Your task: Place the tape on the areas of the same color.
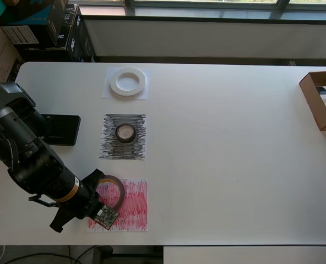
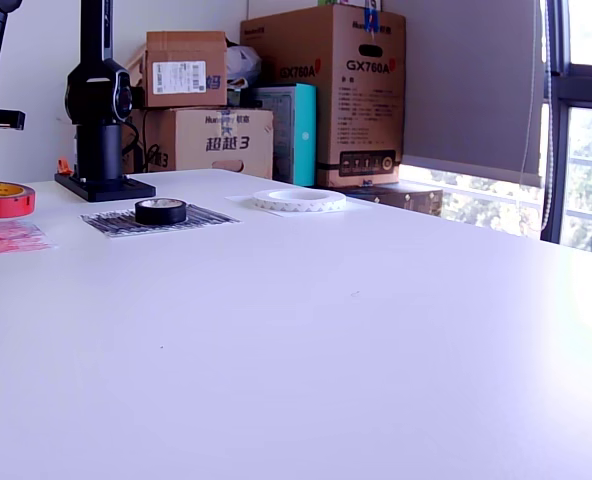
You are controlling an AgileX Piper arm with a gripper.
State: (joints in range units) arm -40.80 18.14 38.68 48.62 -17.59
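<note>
The dark red roll with its yellowish core is over the left part of the scribbled red sheet. My gripper is at the roll's left rim and shut on it. In the exterior view the dark red roll hangs just above the red sheet, and the fingers are cut off at that view's left edge. The small black roll lies on the scribbled black sheet. The wide white ring lies on the plain white sheet.
The arm's black base plate sits left of the black sheet in the overhead view. An open cardboard box stands at the table's right edge. Stacked cartons stand beyond the table's far side.
</note>
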